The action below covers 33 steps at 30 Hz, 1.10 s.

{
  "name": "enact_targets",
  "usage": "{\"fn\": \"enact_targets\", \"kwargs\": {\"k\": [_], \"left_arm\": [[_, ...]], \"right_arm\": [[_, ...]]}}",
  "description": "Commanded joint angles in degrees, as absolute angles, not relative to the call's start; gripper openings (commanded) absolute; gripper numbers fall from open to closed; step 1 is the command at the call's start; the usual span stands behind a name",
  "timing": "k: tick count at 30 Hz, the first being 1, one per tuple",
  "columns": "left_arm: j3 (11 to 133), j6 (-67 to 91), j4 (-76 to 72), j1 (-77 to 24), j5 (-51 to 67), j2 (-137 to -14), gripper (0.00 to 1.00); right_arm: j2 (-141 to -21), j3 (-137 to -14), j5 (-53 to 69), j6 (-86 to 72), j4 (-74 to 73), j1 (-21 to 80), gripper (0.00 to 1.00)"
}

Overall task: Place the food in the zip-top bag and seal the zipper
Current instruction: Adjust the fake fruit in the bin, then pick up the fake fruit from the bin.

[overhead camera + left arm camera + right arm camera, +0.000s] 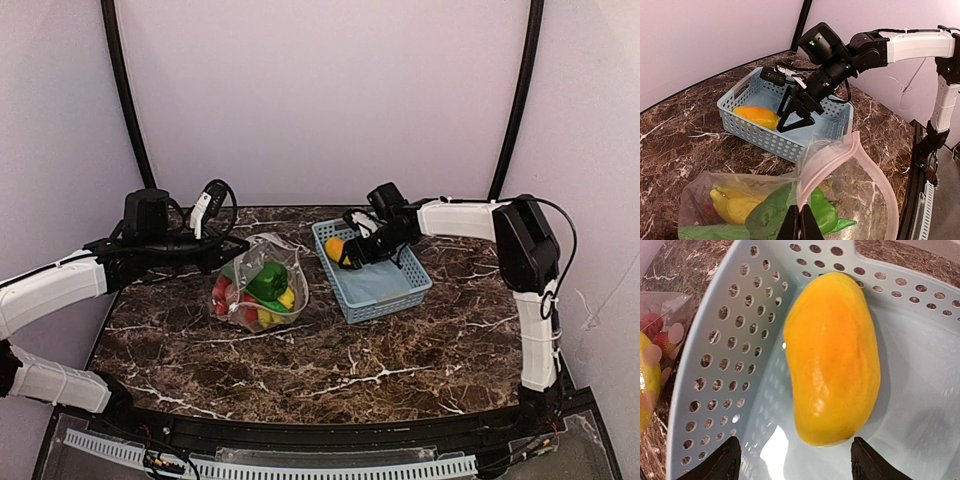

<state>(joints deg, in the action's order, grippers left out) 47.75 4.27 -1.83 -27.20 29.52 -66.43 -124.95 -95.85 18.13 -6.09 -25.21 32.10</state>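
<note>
One orange fruit (832, 360) lies in the basket (715, 340) between the open jaws of my right claw (795, 460), while my left claw (800, 222), closed, pinches the part-filled bag (260, 285) by its rim above the surface (350, 370); closing off-centre, I judge, could squirt that smooth fruit away.
</note>
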Motion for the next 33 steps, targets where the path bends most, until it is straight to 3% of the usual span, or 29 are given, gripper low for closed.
{"fn": "enact_targets", "kwargs": {"k": [1,6,23,33], "left_arm": [[48.74,3.90,-0.99,-26.89,29.92,-65.50,0.01],[48.76,4.04,-1.00,-26.81,30.12,-65.66,0.01],[49.12,3.62,-0.61,-26.59,29.82,-65.75,0.01],[49.18,3.83,-0.61,-26.00,30.14,-65.68,0.01]], "right_arm": [[-121.52,-94.65,10.97,-7.20,-22.35,33.85,0.77],[-124.04,-96.69,5.02,-8.23,-22.10,34.52,0.82],[-133.62,-107.81,2.31,-5.24,-24.96,34.97,0.83],[-136.41,-111.54,3.56,-5.16,-26.89,34.98,0.70]]}}
